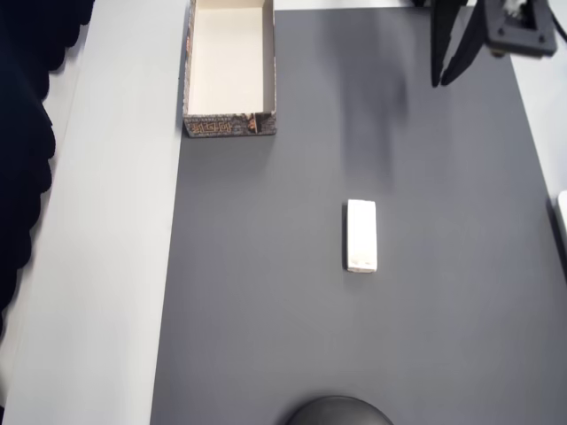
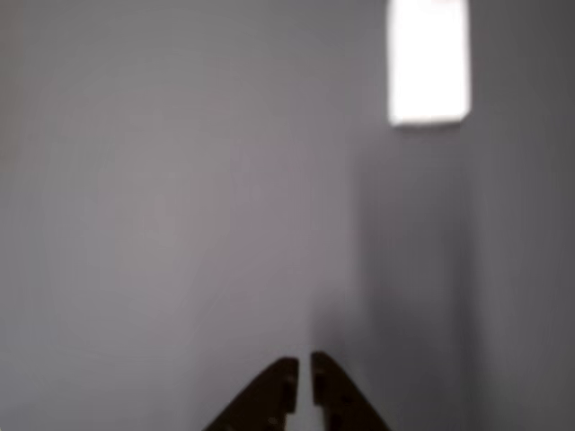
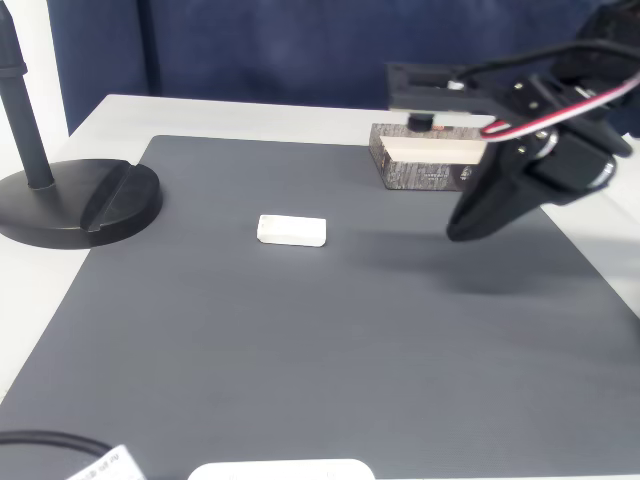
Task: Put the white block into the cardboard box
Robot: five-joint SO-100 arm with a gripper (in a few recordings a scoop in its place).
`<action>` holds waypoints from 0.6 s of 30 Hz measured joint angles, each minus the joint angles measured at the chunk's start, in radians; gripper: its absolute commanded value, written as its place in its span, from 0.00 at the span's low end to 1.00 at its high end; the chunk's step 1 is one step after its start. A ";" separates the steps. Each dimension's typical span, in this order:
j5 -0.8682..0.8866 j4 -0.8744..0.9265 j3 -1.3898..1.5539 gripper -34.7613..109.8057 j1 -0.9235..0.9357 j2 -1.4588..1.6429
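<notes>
- The black two-finger gripper (image 2: 304, 373) hangs in the air above a dark grey matte mat (image 1: 354, 336); in the wrist view its tapered fingertips (image 2: 274, 382) stand almost together with only a thin slit between them, and nothing is held there.
- In the overhead view the gripper (image 1: 440, 78) sits at the top right, fingers pointing down the picture, and casts a soft blurred shadow on the mat just to its left.
- In the fixed view the gripper (image 3: 462, 228) points down and to the left, clear of the mat, with red, white and black wires running along the arm behind it.
- The small plain white rectangular block (image 1: 361, 235) lies flat on the mat, ahead of the fingertips and well apart from them; in the wrist view it is a bright, blurred bar (image 2: 429, 61) up and to the right of the tips.
- The shallow cardboard box (image 1: 230, 69), cream inside with dark brown patterned worn walls, rests at the mat's far edge, off to the gripper's side and apart from the block (image 3: 291, 230); in the fixed view it sits (image 3: 425, 160) partly behind the arm.
- The mat lies on a white table (image 1: 106, 266).
- A black round stand base (image 3: 75, 205) with an upright pole stands on the table past the block from the gripper.
- A dark blue curtain (image 3: 260, 50) closes the room behind the table.
</notes>
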 measured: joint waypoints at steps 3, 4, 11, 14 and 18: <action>0.040 0.005 -0.138 0.23 0.023 -0.127; 0.046 0.009 -0.184 0.23 0.031 -0.167; 0.074 0.012 -0.408 0.23 0.069 -0.428; 0.121 0.012 -0.494 0.23 0.084 -0.522; 0.179 0.015 -0.614 0.23 0.110 -0.630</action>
